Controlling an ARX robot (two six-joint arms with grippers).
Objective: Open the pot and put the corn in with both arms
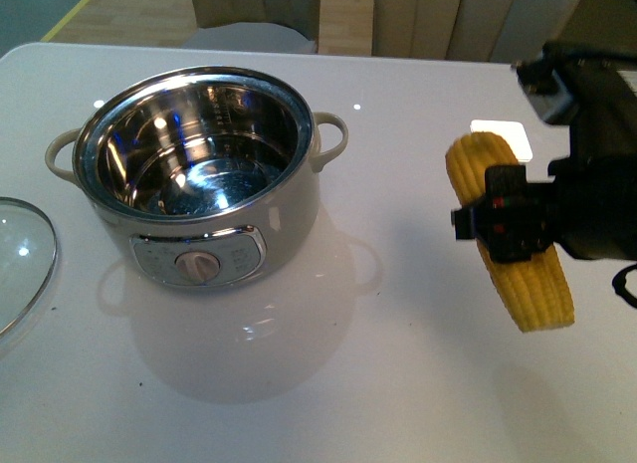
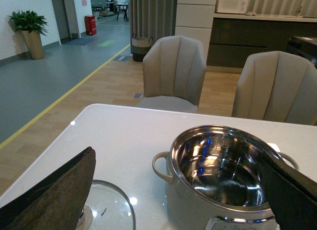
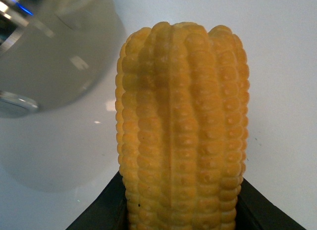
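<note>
The white bench (image 1: 398, 403) carries the cream electric cooking pot (image 1: 214, 199) on its left half, uncovered, steel inside showing, dial panel facing the near edge. The glass lid (image 1: 18, 264) lies flat at the left edge, just beside the pot and not touching it. Near the right edge, the right gripper (image 1: 510, 226) is clamped across the middle of the corn cob (image 1: 537, 294), well apart from the pot. The left gripper (image 2: 176, 158) has its fingers (image 2: 54, 195) spread wide. A small white card (image 1: 503, 136) lies toward the far right corner.
</note>
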